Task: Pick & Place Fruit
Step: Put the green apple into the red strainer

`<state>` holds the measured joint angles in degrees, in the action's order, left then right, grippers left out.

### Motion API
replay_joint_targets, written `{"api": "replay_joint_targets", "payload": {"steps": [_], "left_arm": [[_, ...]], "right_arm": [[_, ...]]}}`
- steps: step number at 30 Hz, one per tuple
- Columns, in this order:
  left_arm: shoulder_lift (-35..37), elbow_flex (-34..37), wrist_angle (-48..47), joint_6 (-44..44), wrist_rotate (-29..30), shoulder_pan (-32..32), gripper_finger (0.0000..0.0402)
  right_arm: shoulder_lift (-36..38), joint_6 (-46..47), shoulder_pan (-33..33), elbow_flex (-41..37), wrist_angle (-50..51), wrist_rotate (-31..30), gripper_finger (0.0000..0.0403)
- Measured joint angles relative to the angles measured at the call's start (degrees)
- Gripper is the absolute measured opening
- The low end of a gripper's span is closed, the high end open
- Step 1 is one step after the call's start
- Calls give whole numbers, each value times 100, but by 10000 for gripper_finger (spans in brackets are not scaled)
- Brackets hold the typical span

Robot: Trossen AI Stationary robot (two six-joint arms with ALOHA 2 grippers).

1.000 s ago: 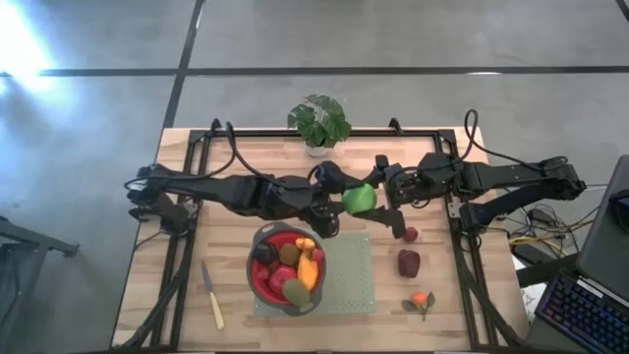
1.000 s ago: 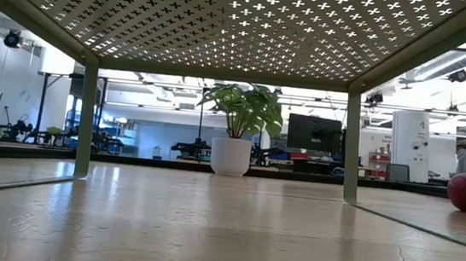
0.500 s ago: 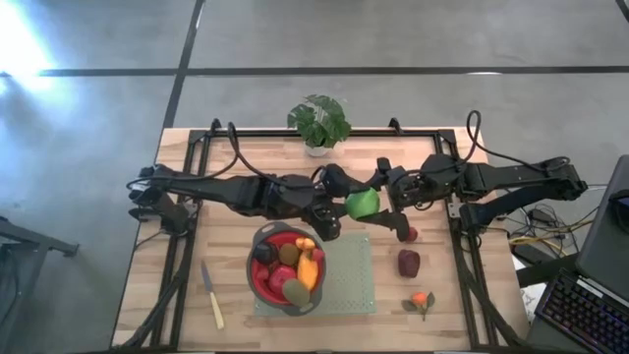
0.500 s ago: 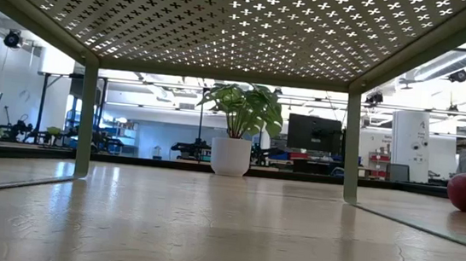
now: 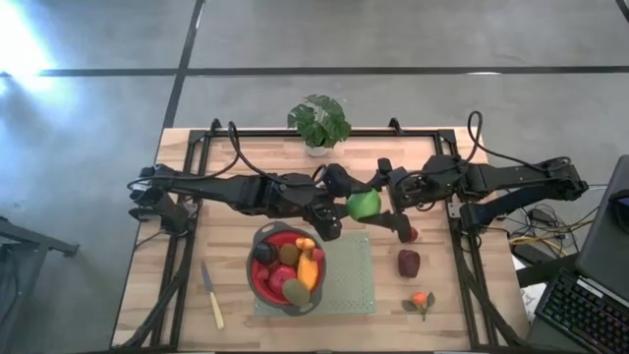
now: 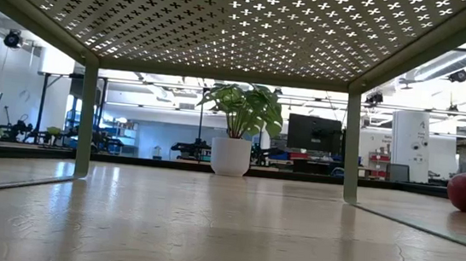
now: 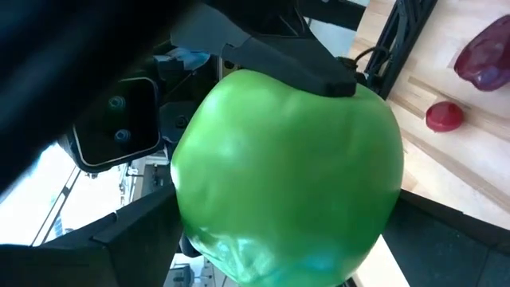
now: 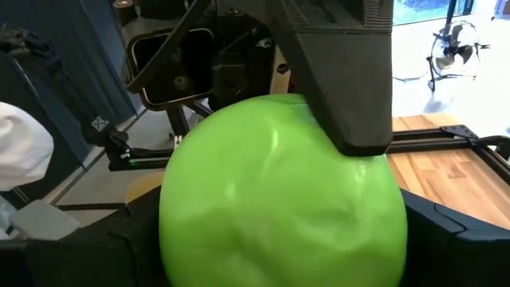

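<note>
Both grippers' fingers clasp glossy green ball (image 5: 364,204).

1. Mid-desk, the left tool (image 5: 339,200) and right tool (image 5: 390,197) meet around the green ball (image 5: 365,205), blocking passage there.
2. The red bowl (image 5: 263,279), heaped with fruit, fills the near centre.
3. Bare desk (image 5: 236,147) lies beside the potted plant (image 5: 318,122).

I count one green ball (image 5: 364,205) at the table's centre, three loose fruits at four o'clock, one red bowl (image 5: 257,278) of mixed pieces at six, one knife (image 5: 212,298), one potted plant (image 5: 318,122) at twelve.
</note>
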<state>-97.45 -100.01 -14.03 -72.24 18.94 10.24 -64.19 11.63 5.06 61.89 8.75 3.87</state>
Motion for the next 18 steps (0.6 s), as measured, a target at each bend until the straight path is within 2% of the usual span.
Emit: {"api": "replay_joint_targets", "payload": {"steps": [4, 11, 18], "left_arm": [[0, 0, -48, -16, 67, 2, 390], [0, 0, -133, 13, 65, -2, 390], [0, -2, -250, -61, 65, -2, 390]], "right_arm": [[-4, 4, 0, -4, 0, -35, 309], [-8, 14, -2, -9, 5, -43, 330], [-16, 3, -2, -9, 7, -62, 307]]}}
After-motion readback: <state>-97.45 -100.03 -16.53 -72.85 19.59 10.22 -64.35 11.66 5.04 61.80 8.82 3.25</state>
